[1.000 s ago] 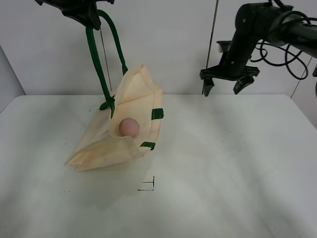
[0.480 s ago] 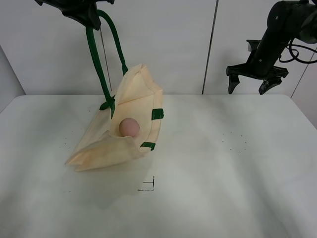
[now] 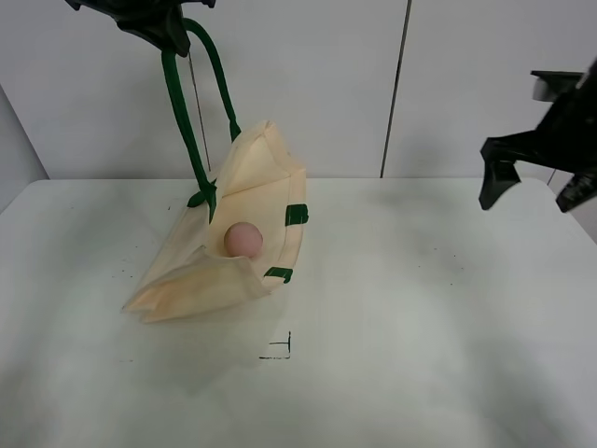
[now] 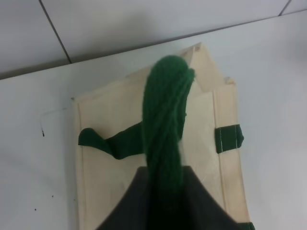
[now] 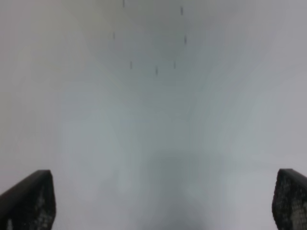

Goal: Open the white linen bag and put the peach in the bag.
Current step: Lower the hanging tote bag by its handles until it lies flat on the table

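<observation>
The white linen bag (image 3: 229,238) hangs partly lifted on the left half of the table, its mouth held open. The peach (image 3: 243,239) sits inside the bag's opening. My left gripper (image 3: 166,28) is high at the top left, shut on the dark green strap handles (image 3: 187,121), which run down to the bag. The left wrist view shows the twisted green strap (image 4: 165,124) in the jaws above the bag (image 4: 201,120). My right gripper (image 3: 530,189) is open and empty at the far right, above the table. In the right wrist view its fingertips (image 5: 29,199) frame bare table.
A small black corner mark (image 3: 280,350) is drawn on the white table (image 3: 392,327) in front of the bag. A grey wall with a vertical seam (image 3: 396,89) stands behind the table.
My right gripper has swung away from the table's back middle to the far right edge and a little higher. The left gripper, bag and peach have not moved.
</observation>
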Controlling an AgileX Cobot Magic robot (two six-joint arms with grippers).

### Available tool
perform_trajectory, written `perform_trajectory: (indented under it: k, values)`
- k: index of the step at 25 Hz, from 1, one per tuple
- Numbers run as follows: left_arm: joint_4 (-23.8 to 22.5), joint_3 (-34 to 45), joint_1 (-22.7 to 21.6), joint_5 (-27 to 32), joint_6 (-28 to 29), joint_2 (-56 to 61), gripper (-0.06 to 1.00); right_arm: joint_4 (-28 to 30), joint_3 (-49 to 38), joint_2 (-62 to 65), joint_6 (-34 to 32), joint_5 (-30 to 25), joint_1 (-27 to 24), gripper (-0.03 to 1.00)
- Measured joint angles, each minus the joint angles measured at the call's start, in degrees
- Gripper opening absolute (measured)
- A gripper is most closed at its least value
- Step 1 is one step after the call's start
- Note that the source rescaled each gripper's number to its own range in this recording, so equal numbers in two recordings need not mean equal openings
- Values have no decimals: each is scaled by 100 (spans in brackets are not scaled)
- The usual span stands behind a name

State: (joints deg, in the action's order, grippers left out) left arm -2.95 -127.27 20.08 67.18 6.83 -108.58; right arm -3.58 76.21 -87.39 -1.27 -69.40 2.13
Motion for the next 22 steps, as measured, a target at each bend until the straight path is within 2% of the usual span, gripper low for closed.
perform_trajectory:
  k: [6, 10, 17, 22]
  values:
    - [0, 0, 0, 0, 6, 0, 0, 37, -2132, 2565, 0, -12, 0, 100]
    - [0, 0, 0, 0, 6, 0, 0, 71, -3196, 4292, 0, 19, 0, 100]
    - [0, 0, 0, 0, 6, 0, 0, 234, -4502, 7076, 0, 683, 0, 100]
    - [0, 0, 0, 0, 6, 0, 0, 293, -4746, 8208, 0, 998, 0, 100]
